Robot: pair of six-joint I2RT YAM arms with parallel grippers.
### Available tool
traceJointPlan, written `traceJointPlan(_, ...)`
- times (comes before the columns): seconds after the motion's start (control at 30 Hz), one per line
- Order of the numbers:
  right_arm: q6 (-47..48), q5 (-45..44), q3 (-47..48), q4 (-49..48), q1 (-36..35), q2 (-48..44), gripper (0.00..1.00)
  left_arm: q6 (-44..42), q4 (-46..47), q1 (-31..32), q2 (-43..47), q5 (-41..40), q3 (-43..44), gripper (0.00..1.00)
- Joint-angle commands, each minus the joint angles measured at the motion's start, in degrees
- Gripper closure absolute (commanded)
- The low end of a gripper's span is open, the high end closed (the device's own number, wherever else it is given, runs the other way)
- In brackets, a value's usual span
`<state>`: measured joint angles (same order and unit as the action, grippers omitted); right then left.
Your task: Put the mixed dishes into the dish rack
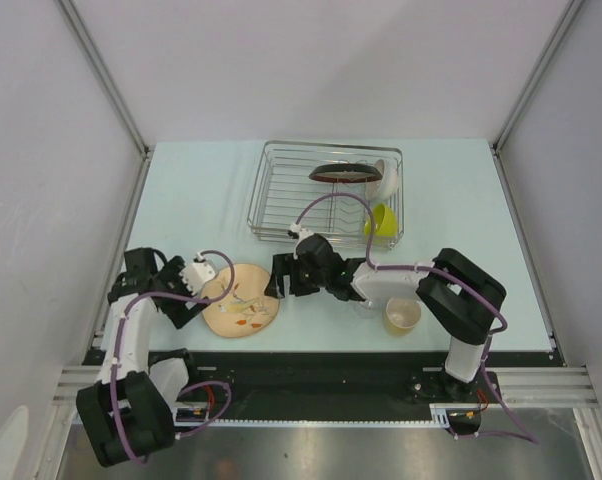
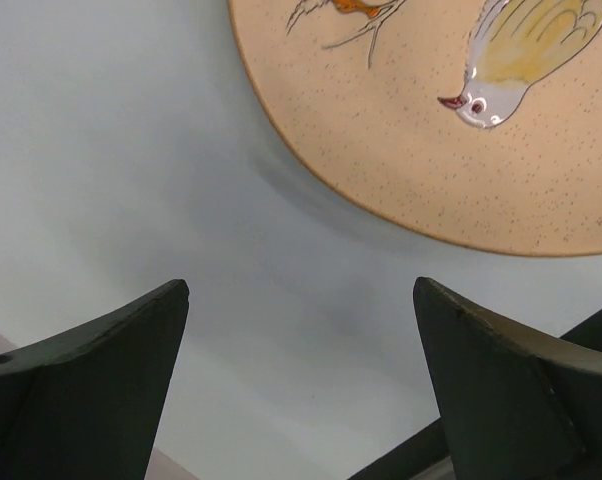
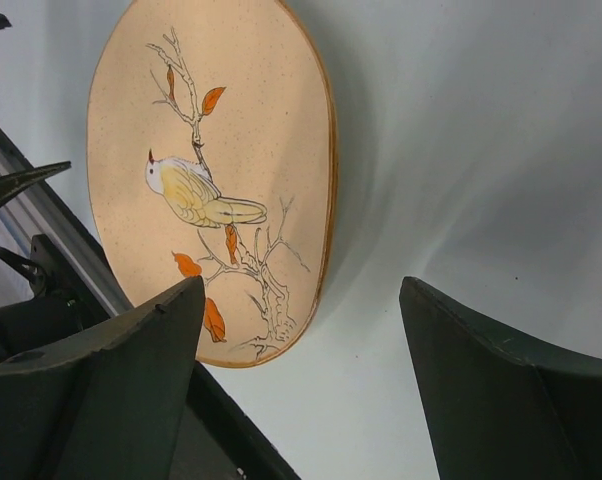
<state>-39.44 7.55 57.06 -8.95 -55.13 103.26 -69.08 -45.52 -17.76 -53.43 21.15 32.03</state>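
A beige plate with a bird and orange leaves (image 1: 243, 302) lies flat on the table near the front. My left gripper (image 1: 213, 276) is open and empty just off its left rim; the plate fills the top right of the left wrist view (image 2: 451, 130). My right gripper (image 1: 277, 277) is open and empty at its right rim; the plate also shows in the right wrist view (image 3: 211, 180). The silver wire dish rack (image 1: 271, 190) stands behind. It holds a dark-red-rimmed plate (image 1: 341, 172), a white bowl (image 1: 387, 180) and a yellow-green cup (image 1: 381, 221).
A cream cup (image 1: 402, 316) stands on the table by the right arm's base. A clear glass (image 1: 366, 303) shows faintly beside it, partly under the right arm. Grey walls close in the table on the left, right and back.
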Motion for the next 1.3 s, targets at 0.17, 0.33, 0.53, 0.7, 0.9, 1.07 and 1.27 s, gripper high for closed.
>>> traceJointPlan(0.17,-1.4,-2.5,0.1,-4.8,-0.9,2.3,0.19,6.6,8.2,8.3,-6.9,-0.1,-1.5,0.0)
traceJointPlan(0.33,-2.2,-2.7,0.1,-5.6,-0.9,3.2,0.22,6.9,11.3,9.5,-10.4,-0.7,-2.4,0.0)
traceJointPlan(0.53,-2.3,-4.3,0.1,-5.6,-1.1,4.6,0.28,8.8,14.4,12.1,-16.0,-0.6,-0.8,0.0)
traceJointPlan(0.7,-2.6,-3.5,0.1,-7.1,-1.2,8.3,0.33,10.6,17.2,15.3,-19.1,-0.8,0.2,0.0)
traceJointPlan(0.9,-3.5,-1.0,0.0,-8.7,-1.3,11.0,0.54,12.3,19.4,17.1,-22.4,-1.5,1.0,0.0)
traceJointPlan(1.07,-2.8,0.2,-0.2,-9.2,-1.3,11.0,0.84,13.9,21.5,20.9,-23.9,-1.9,0.8,0.0)
traceJointPlan(1.27,-1.9,-0.8,-1.9,-8.4,-1.5,8.1,1.0,16.6,22.2,22.9,-24.0,-1.4,1.3,0.0)
